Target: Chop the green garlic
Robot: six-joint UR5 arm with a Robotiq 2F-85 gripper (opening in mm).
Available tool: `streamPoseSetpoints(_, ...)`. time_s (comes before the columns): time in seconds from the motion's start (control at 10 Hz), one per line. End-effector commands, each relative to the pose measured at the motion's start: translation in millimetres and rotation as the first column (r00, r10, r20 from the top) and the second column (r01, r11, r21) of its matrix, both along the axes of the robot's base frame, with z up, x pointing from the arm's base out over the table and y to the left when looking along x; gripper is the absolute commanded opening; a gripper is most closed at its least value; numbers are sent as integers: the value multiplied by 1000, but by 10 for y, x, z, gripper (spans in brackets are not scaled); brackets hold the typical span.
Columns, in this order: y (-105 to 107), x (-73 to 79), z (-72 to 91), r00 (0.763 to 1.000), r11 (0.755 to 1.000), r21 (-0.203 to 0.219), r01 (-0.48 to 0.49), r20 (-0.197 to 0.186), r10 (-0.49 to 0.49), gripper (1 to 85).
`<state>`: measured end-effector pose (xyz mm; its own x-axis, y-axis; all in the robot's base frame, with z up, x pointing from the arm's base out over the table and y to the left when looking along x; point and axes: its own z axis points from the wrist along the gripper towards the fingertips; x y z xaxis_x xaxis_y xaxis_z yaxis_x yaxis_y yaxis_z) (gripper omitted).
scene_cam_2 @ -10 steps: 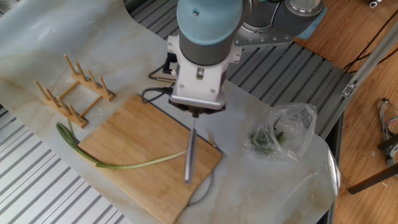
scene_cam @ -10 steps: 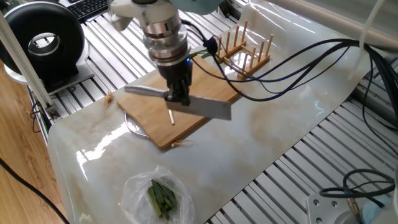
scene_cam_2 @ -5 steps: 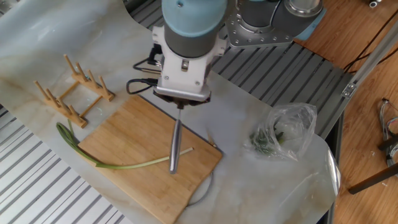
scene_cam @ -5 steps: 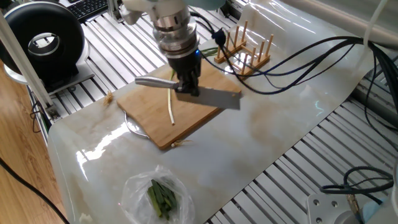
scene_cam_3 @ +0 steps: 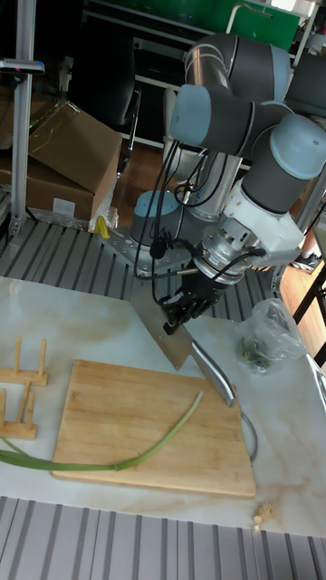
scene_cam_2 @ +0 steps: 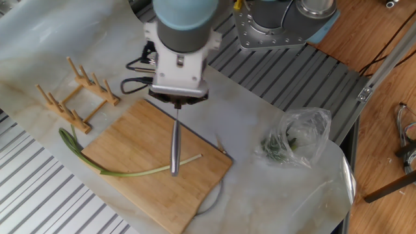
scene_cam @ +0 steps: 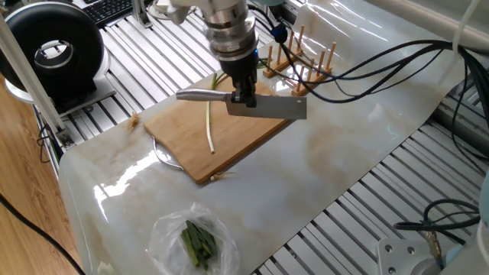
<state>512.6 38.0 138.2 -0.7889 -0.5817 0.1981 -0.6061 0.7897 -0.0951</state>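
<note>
One fixed view: gripper (scene_cam: 244, 98) clamps knife (scene_cam: 252, 105), blade edge down for chopping, above board (scene_cam: 191, 141).
Other fixed view: garlic (scene_cam_2: 123, 170) uncut, white end on board, leaves trailing toward 9 o'clock.
Tall view: knife raised clear of garlic (scene_cam_3: 136, 453).

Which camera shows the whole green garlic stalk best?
The tall fixed view: the green garlic shows unblocked, all but the leaf ends, cut off by the left edge. The other fixed view has the knife crossing it; the remaining fixed view shows mainly its pale end.
</note>
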Motion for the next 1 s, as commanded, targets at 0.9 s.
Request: streamPoseSetpoints(0.9, 426, 587, -251, 988, 970, 199, -141, 95, 124, 13)
